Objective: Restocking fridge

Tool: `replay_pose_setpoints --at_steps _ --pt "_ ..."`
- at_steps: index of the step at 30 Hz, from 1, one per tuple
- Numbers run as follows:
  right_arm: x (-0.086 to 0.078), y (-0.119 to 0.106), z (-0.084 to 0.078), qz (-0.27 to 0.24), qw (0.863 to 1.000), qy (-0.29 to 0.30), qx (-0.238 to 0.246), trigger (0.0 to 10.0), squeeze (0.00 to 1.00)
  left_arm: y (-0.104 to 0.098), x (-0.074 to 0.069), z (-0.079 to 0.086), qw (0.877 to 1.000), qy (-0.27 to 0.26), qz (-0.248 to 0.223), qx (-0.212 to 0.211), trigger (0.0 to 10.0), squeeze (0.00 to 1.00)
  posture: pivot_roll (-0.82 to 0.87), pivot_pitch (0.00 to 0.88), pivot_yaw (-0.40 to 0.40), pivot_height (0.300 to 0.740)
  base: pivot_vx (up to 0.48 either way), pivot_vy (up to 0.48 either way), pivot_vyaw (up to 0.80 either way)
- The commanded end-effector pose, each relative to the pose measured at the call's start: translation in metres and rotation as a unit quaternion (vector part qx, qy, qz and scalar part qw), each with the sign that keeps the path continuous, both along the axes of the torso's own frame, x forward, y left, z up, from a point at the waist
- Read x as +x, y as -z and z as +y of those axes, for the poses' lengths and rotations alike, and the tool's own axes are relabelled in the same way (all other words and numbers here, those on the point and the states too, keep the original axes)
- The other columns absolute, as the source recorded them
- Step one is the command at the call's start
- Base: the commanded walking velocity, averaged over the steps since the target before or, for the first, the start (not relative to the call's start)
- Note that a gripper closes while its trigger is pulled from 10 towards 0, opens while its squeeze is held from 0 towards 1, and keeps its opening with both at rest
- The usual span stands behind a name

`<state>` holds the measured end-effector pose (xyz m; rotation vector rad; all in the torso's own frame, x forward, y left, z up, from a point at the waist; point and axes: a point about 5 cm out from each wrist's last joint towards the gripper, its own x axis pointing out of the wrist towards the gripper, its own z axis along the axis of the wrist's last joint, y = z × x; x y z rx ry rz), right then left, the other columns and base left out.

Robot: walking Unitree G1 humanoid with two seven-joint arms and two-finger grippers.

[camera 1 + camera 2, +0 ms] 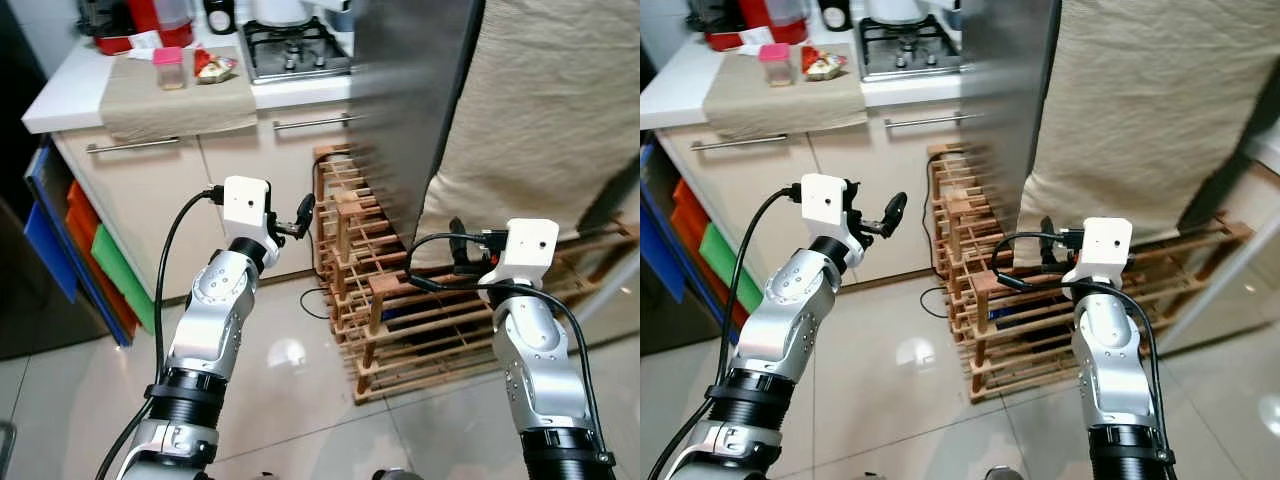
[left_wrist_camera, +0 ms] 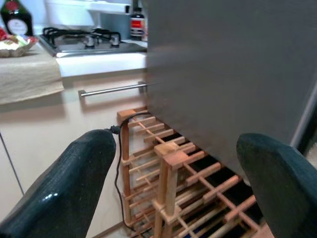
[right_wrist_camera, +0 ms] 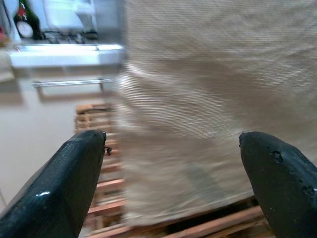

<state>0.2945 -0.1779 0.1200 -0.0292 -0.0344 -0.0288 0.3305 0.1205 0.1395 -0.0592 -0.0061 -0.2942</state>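
A grey fridge point(image 1: 415, 100) stands beside a white kitchen surface point(image 1: 60, 95) bearing a beige cloth point(image 1: 175, 95) and gas hob point(image 1: 295, 48). A wooden rack point(image 1: 400, 310) sits on the tiled floor at the fridge's foot. Left pincer point(image 2: 168, 173) and right pincer point(image 3: 173, 173) hover wide open, empty, before the fridge.

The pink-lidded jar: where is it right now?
In the left eye view the pink-lidded jar stands on the beige cloth on the counter, upper left, beside a red-wrapped packet and left of the gas hob.
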Motion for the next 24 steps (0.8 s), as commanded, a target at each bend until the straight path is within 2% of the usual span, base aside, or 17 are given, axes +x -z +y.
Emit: replay_pose_setpoints --at_steps 1,3,5,8,12,15,16,18,21,24 --pt "0.001 -0.006 -0.005 -0.010 1.000 0.017 -0.004 10.0 0.35 -0.002 0.002 0.000 1.000 0.002 0.000 -0.013 10.0 0.00 -0.06 0.000 0.086 0.740 0.000 0.472 -0.74" --pt "0.003 -0.006 -0.006 -0.012 1.000 0.022 0.001 10.0 0.36 -0.009 0.010 0.004 0.999 -0.011 0.006 -0.042 10.0 0.00 -0.05 0.000 0.089 0.740 0.000 0.401 -0.74" --pt "0.005 -0.006 0.000 -0.013 1.000 0.021 0.005 10.0 0.37 -0.017 0.017 0.006 1.000 0.004 -0.003 -0.023 10.0 0.00 -0.04 0.000 0.097 0.740 0.000 0.000 -0.75" --pt "0.007 -0.007 0.005 -0.015 1.000 0.019 0.008 10.0 0.36 -0.023 0.019 0.009 1.000 0.012 -0.014 -0.009 10.0 0.00 -0.04 0.000 0.099 0.740 0.000 0.000 -0.75" --pt "0.008 -0.006 0.008 -0.010 1.000 0.008 0.006 10.0 0.37 -0.024 0.021 0.011 1.000 -0.007 -0.021 0.002 10.0 0.00 -0.03 0.000 0.099 0.740 0.000 0.000 -0.72" --pt "0.008 -0.006 0.010 -0.010 1.000 -0.002 0.002 10.0 0.37 -0.025 0.023 0.007 1.000 -0.011 -0.024 -0.007 10.0 0.00 -0.04 0.000 0.100 0.740 0.000 0.000 -0.69" --pt "0.008 -0.008 0.008 -0.013 1.000 -0.002 -0.002 10.0 0.37 -0.024 0.022 -0.001 1.000 0.000 -0.023 -0.006 10.0 0.00 -0.07 0.000 0.095 0.740 0.000 0.000 -0.70" --pt "0.008 -0.009 0.008 -0.015 1.000 -0.001 -0.003 10.0 0.37 -0.022 0.022 -0.005 1.000 0.006 -0.022 -0.005 10.0 0.00 -0.07 0.000 0.095 0.740 0.000 0.000 -0.70" --pt "0.008 -0.017 -0.004 -0.021 0.999 0.002 -0.025 10.0 0.37 -0.016 0.023 -0.016 1.000 0.006 -0.020 0.003 10.0 0.00 -0.10 0.000 0.055 0.740 0.000 0.000 -0.70" --pt "0.007 -0.019 -0.008 -0.022 0.999 0.001 -0.027 10.0 0.37 -0.017 0.023 -0.019 1.000 0.008 -0.022 -0.005 10.0 0.00 -0.11 0.000 0.049 0.740 0.000 0.000 -0.70"
